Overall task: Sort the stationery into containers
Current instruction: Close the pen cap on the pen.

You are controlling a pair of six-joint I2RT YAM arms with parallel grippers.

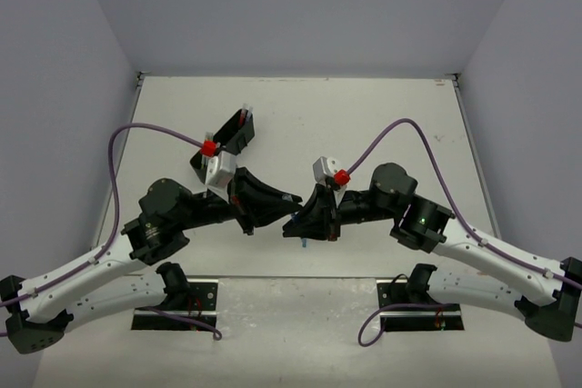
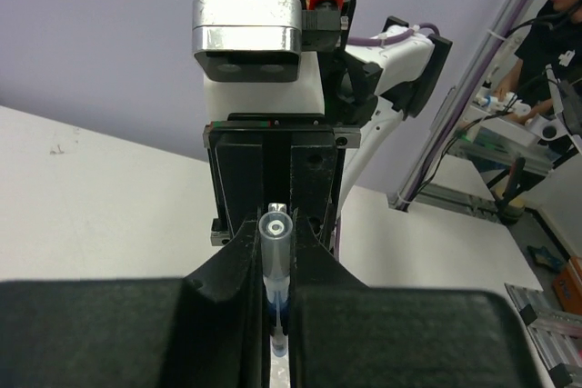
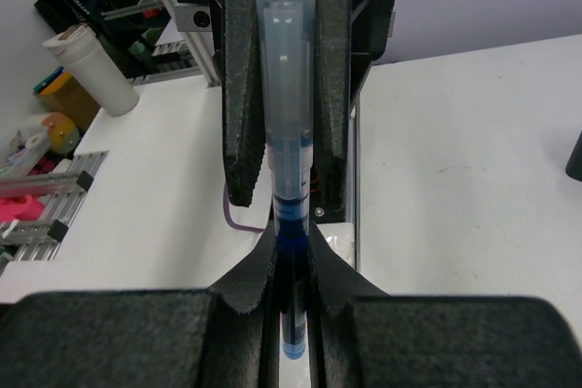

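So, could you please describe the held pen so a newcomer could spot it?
At the table's middle, the left claw and right claw meet tip to tip. The pen clamped between them has a clear cap and blue barrel; unlike those in the black organiser tray, it is held aloft.

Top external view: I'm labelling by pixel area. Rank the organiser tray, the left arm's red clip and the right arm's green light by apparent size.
Largest: organiser tray, though partly hidden.
Then: red clip.
Smallest: green light.
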